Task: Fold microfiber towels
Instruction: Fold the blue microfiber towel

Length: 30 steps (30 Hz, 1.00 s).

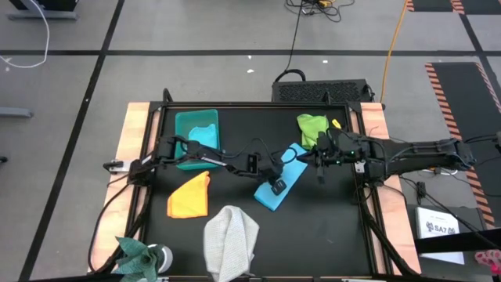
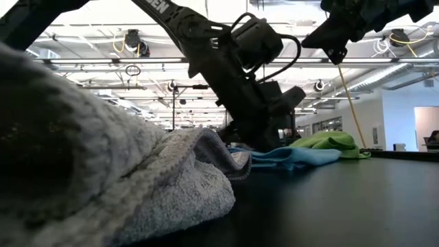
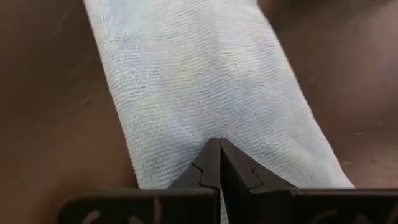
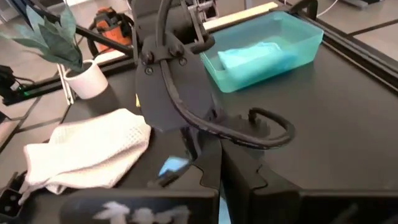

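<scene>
Left arm reaches from bench's left edge toward centre, elbow bent, wrist angled down; left gripper (image 1: 277, 186) low near bench surface, fingers (image 3: 211, 163) pressed together to a point. Right arm extends from bench's right edge, stretched nearly straight toward centre; right gripper (image 1: 320, 160) raised above bench, fingers (image 4: 211, 163) closed tip to tip, aimed at left arm's wrist. Both grippers near each other mid-bench, apart.

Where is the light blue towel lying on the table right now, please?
In the high view, the light blue towel lies mid-table, between the orange-yellow towel and the lime green towel, pinched by the left tool.
</scene>
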Tool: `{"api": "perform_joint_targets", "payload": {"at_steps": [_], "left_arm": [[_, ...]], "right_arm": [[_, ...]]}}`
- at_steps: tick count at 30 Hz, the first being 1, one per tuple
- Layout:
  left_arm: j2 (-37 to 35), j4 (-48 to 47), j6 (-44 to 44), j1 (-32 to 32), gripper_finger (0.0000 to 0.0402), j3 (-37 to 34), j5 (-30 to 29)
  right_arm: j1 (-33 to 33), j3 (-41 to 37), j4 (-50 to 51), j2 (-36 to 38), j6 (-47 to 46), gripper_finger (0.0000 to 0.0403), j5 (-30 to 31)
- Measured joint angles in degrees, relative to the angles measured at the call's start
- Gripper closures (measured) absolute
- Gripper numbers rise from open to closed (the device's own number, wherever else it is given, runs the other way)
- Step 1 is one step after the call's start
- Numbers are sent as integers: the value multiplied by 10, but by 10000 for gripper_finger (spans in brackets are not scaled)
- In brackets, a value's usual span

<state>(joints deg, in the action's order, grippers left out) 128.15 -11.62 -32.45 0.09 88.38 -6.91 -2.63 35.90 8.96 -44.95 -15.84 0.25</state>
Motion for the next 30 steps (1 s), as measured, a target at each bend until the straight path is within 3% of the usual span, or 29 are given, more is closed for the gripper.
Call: {"api": "perform_joint_targets", "payload": {"at_steps": [10, 24, 30], "left_arm": [[-5, -102, -83, -11, 400, 3, -31], [-41, -237, -118, -21, 401, 0, -59], [-40, -175, -161, -27, 401, -2, -34]], "right_arm": [[0, 0, 27, 1, 0, 403, 0], [2, 3, 147, 27, -3, 403, -4], [6, 4, 163, 27, -16, 403, -4]]}}
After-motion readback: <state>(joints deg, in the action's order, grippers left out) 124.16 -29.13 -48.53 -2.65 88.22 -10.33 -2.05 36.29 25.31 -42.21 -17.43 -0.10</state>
